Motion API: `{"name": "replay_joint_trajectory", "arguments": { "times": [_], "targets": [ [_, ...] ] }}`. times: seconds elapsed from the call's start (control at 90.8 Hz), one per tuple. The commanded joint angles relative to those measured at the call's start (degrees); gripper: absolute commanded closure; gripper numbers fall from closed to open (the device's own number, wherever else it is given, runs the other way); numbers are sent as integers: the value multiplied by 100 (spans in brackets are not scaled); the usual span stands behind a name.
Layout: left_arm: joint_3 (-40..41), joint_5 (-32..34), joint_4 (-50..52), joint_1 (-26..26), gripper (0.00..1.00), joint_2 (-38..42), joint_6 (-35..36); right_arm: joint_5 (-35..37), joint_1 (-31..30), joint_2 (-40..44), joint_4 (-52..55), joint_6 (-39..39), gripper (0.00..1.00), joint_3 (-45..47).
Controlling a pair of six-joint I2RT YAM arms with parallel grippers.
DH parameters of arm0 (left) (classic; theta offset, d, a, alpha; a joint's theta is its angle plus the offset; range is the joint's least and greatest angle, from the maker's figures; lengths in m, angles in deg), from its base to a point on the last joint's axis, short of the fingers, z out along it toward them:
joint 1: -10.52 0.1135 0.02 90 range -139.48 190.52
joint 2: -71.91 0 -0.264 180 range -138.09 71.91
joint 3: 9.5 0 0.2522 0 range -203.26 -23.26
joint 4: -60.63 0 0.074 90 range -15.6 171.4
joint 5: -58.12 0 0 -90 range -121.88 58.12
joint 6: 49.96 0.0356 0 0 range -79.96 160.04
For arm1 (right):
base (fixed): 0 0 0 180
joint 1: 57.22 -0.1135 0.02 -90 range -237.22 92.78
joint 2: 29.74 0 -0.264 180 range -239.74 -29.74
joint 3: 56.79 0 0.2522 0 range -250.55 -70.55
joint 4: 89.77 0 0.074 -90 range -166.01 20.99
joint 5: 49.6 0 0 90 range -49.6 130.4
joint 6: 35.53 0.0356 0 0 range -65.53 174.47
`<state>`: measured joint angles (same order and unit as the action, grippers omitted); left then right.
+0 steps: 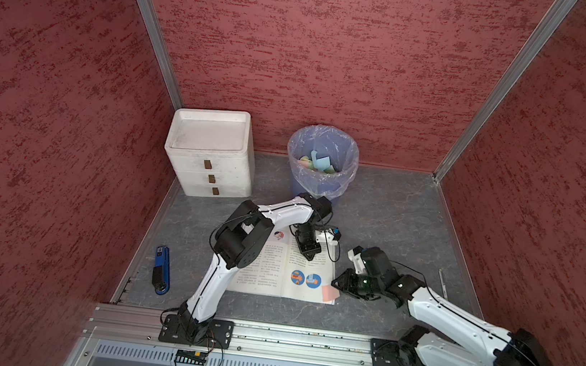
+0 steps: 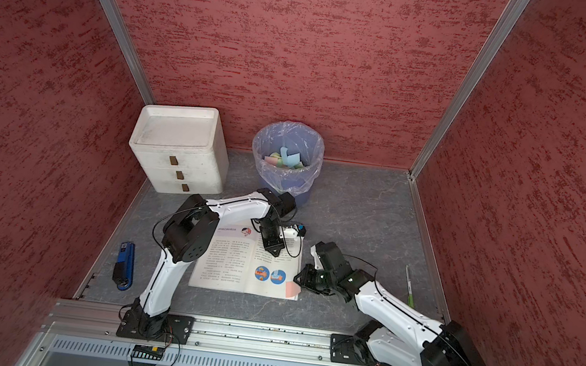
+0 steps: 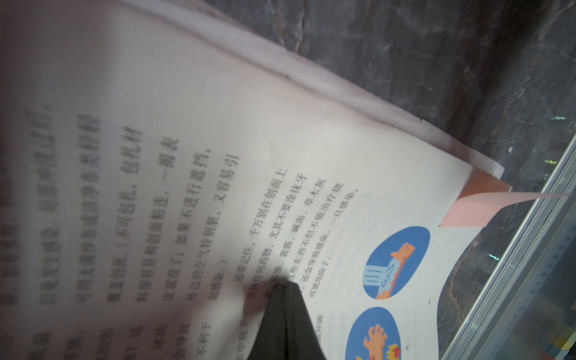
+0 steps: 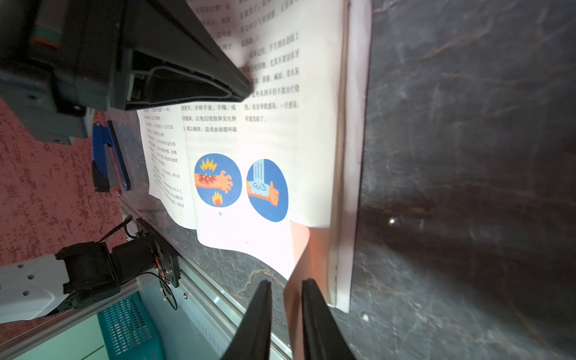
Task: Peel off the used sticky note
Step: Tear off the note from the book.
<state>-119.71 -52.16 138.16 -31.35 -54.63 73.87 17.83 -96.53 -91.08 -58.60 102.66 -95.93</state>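
Right wrist view: right jaws straddled sticky note (image 4: 300, 249), pinch uncertain; left jaws clenched, pressing book (image 4: 311, 140). Loose pinch could slip.

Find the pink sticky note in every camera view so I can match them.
In a top view: sticky note on the open book's near corner, on the right arm's side.
In a top view: the note at that same corner.
Left wrist: lifting off the page corner.
Right wrist: at the page corner, reaching between the right pincer's fingers.
Shared landmark: the blue circle picture of water on an arm, beside the note.
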Motion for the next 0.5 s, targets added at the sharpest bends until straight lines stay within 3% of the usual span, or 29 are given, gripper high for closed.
{"name": "replay_joint_trajectory", "arguments": {
  "times": [0.0,0.11,0.485],
  "targets": [
    [-146,15,-110,-74,98,-147,-32,404,-66,-113,364,-239,78,-276],
    [-220,-2,-107,-119,98,-160,-28,522,-84,-282,532,-404,79,-423],
    [-607,-45,-32,-337,98,-383,-30,642,-246,-709,539,-600,98,-665]
  ]
}}
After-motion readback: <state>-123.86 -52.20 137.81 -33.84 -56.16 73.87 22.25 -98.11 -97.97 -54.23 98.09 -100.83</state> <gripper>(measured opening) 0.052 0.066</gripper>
